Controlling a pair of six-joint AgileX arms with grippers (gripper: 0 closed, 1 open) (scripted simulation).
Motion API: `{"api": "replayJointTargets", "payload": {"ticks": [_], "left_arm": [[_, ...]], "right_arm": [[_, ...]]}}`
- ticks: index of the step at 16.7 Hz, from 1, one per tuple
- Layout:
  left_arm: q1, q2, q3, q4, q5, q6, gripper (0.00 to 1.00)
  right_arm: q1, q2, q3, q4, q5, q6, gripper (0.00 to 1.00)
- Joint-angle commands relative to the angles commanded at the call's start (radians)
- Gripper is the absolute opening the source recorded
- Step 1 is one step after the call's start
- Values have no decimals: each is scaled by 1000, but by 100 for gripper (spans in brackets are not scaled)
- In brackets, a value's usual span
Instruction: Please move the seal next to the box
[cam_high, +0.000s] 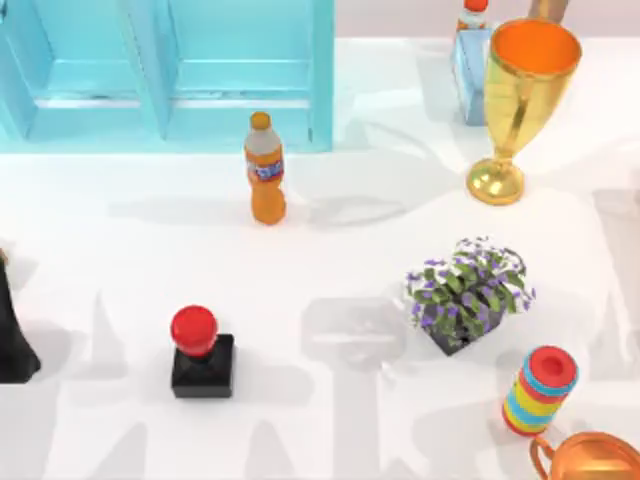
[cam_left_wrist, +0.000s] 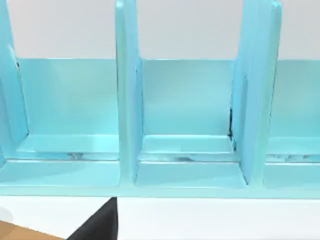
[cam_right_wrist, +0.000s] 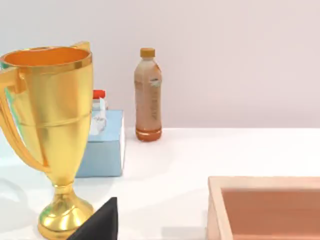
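The seal (cam_high: 201, 356), a glossy red knob on a black square base, stands upright at the front left of the table, with nothing touching it. The box (cam_high: 470, 68) is light blue and sits at the back right behind the gold trophy; the right wrist view shows the box (cam_right_wrist: 104, 146) too. A dark part of my left arm (cam_high: 12, 340) is at the table's left edge, well left of the seal. A dark piece of the left gripper (cam_left_wrist: 99, 223) shows in the left wrist view. A dark piece of the right gripper (cam_right_wrist: 99, 221) shows in the right wrist view.
A cyan shelf (cam_high: 170, 75) fills the back left. An orange bottle (cam_high: 265, 170) stands in front of it. The gold trophy (cam_high: 520, 100), a flowering plant (cam_high: 468, 292), a rainbow-striped cylinder (cam_high: 540, 390) and a copper vessel (cam_high: 590, 456) occupy the right side. A tan open container (cam_right_wrist: 267, 205) lies near the trophy.
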Motion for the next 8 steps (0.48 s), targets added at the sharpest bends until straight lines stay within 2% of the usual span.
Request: {"api": "replayJointTargets", "payload": {"ticks": [4,8], "left_arm": [[0,0,0,0,0,0,100],[0,0,0,0,0,0,100]], "right_arm": [[12,27,27,-16,3,12,100],[86,191,197,-116,22,87,100]]}}
